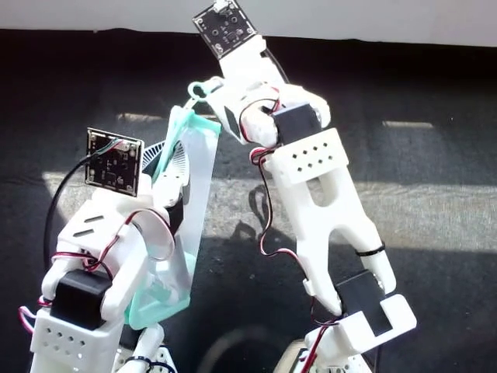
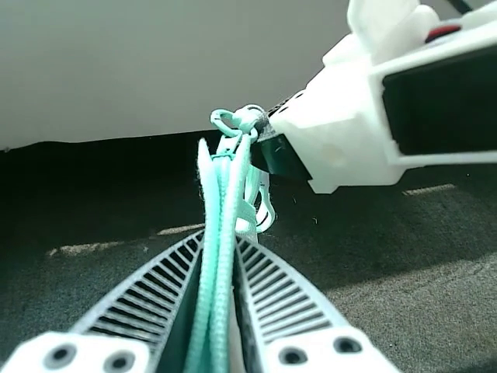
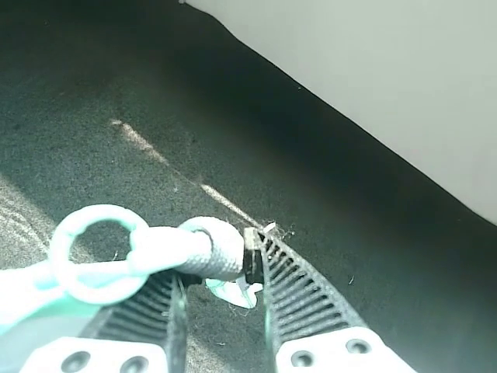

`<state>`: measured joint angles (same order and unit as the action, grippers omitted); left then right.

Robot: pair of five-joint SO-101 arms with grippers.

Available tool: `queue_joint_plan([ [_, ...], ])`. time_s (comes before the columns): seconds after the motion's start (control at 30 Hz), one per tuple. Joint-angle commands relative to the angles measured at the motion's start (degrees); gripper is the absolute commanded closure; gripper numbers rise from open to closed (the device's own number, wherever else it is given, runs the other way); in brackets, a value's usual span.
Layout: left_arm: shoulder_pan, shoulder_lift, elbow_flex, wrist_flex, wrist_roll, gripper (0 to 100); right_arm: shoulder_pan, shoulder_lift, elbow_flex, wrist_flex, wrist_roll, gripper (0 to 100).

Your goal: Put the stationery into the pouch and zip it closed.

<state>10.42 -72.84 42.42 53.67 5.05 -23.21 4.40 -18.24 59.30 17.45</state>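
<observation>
Dark mat; mint see-thru pouch, L jaws tight on edge, R jaws on zip-pull

The pouch is long and translucent with mint-green trim. It stands on edge left of the scene's middle, running from near to far, zip edge uppermost. The left tool pinches that edge, where the two mint strips lie pressed together. At the far end, the zip pull, a pale mint cord ending in a ring, sits clamped in the right tool.
</observation>
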Motion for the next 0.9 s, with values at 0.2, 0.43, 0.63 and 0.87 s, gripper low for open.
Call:
queue_joint_plan([
  [0.2,-5.05,-1.8,-12.44,-0.18,0.18,99,4.88,2.51,-2.07,4.26,0.79,99.3],
  [0.43,-5.14,-1.8,-17.1,-0.26,0.18,99,4.88,2.42,5.41,3.56,0.79,99.3],
  [0.63,-5.14,-1.8,-21.23,0.09,0.26,99,5.14,2.33,13.41,-3.03,0.79,99.3],
  [0.87,-5.23,-1.89,-24.75,0.18,0.26,99,7.16,2.24,17.71,-5.76,0.79,99.3],
])
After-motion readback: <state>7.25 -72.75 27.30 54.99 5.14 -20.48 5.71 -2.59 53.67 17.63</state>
